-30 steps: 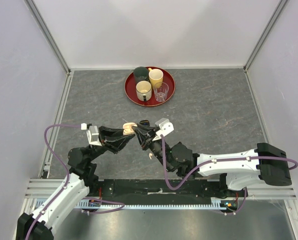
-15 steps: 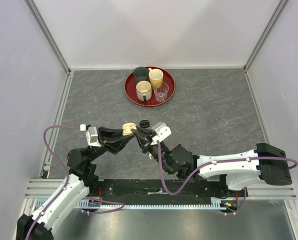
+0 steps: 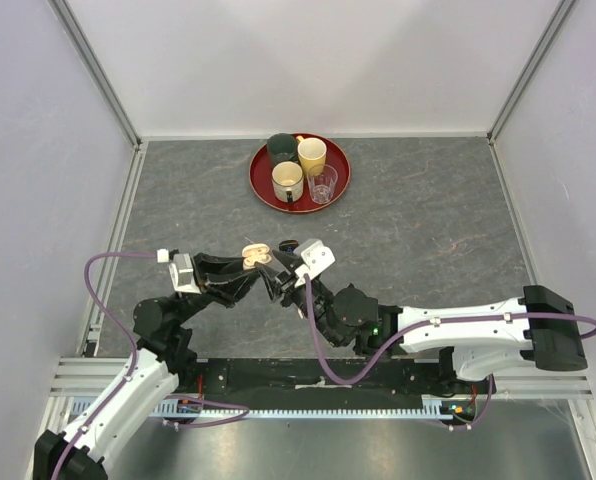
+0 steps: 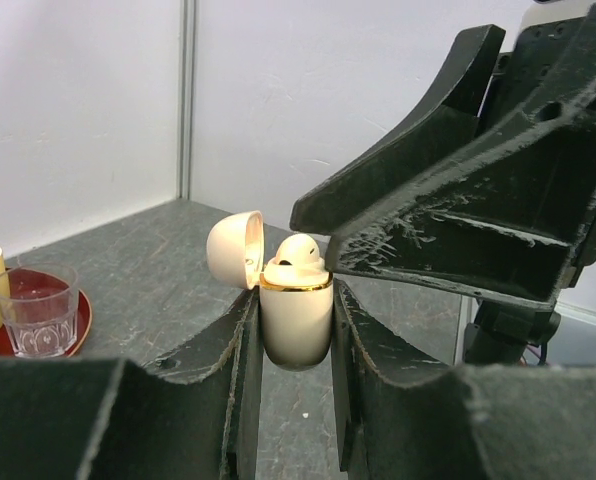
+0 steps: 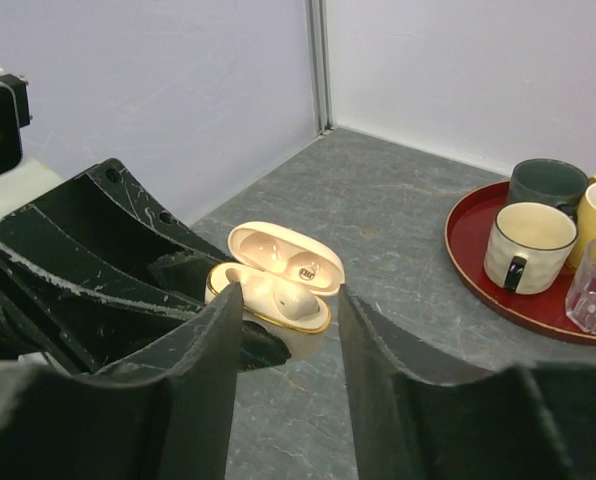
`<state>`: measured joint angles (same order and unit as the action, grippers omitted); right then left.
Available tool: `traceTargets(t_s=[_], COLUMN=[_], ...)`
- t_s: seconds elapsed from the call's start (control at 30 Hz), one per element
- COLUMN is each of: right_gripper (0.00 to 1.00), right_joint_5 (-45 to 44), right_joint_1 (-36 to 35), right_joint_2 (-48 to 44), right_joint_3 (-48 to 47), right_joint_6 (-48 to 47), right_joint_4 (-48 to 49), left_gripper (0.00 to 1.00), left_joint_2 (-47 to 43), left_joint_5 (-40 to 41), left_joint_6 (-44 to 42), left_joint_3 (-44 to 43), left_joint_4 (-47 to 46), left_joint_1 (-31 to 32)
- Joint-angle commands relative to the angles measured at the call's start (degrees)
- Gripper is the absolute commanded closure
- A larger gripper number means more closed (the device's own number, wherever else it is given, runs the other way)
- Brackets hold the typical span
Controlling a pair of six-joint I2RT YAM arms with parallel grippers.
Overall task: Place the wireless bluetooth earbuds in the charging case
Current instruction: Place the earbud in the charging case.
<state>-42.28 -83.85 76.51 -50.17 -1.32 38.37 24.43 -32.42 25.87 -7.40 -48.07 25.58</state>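
While the left gripper [image 4: 296, 342] is clamped on the cream charging case [image 4: 296, 318], it holds this case upright above the table [image 3: 428, 220], with one black finger pressed on each side of the body. The hinged lid [image 4: 232, 250] of the case stands open and leans to the side. One cream-white earbud [image 4: 300, 255] sits in the base, and its rounded top rises a little above the gold rim. Whether the seat beside it also has an earbud, I cannot tell, because a finger covers part of the base in the right wrist view.

The right gripper [image 5: 286, 335] hangs just beside the case and faces the left gripper. Its fingers [image 5: 203, 370] are apart, with nothing between them, and the open case shows through the gap.

Well apart from both arms, at the far side of the table, stands a round red tray [image 3: 258, 190]. On it are four vessels close together: a dark green cup [image 3: 280, 146], a yellow cup [image 3: 312, 154], a cream mug [image 3: 287, 181] with a dark handle, and a clear glass [image 3: 322, 184]. What is inside the cups, the pictures do not show.
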Motion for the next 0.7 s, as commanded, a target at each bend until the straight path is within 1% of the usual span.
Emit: traceTargets(t_s=[0.0, 0.03, 0.07, 0.27, 0.37, 0.4, 0.47, 0.5, 0.57, 0.6, 0.67], right_gripper=[0.45, 0.42, 0.37, 0.22, 0.16, 0.15, 0.13, 0.13, 0.13, 0.13, 0.13], right_joint_5=[2.3, 2.4, 2.3, -1.0, -6.7, -10.8, -14.7, -15.0, -13.4, -12.4, -7.4], right_joint_1=[-0.7, -0.8, -0.8, -0.7, -0.5, -0.3, 0.8, 1.6, 4.0, 4.7, 8.5], right_joint_2=[-4.4, -5.3, -6.2, -14.1, -17.1, -17.5, -17.6, -17.6, -17.5, -17.5, -17.5], right_joint_3=[-1.8, -1.7, -1.6, 0.4, 0.9, 0.6, -0.4, -1.6, -2.7, -3.3, -4.2], right_joint_6=[4.6, 5.2, 5.5, 5.9, 6.6, 7.4, 10.6, 16.1, 22.4, 28.0, 33.4], right_joint_4=[-3.6, -3.6, -3.5, -1.0, -2.5, -5.8, -11.3, -18.0, -24.8, -30.7, -36.3], left_gripper=[0.98, 0.98, 0.98, 0.98, 0.98, 0.98, 0.98, 0.98, 0.98, 0.98, 0.98], left_joint_2=[-0.1, -0.1, -0.2, -0.9, -1.2, -1.3, -1.4, -1.3, -1.3, -1.2, -1.4], left_joint_5=[2.3, 2.3, 2.3, 2.6, 2.6, 2.8, 2.6, 2.5, 2.0, 1.8, 1.2], left_joint_6=[-2.0, -2.0, -2.1, -2.3, -2.8, -2.8, -2.8, -2.8, -2.8, -2.8, -2.8], left_joint_3=[-0.4, -0.3, -0.3, -0.2, -0.4, -0.5, -0.8, -0.9, -1.6, -1.8, -2.5], left_joint_4=[-2.0, -1.9, -1.9, -1.1, -0.6, -0.4, -0.4, -0.4, -0.4, -0.4, -0.2], left_joint_1=[-0.3, -0.3, -0.3, -0.3, -0.3, -0.3, -0.3, -0.3, -0.3, -0.3, -0.3])
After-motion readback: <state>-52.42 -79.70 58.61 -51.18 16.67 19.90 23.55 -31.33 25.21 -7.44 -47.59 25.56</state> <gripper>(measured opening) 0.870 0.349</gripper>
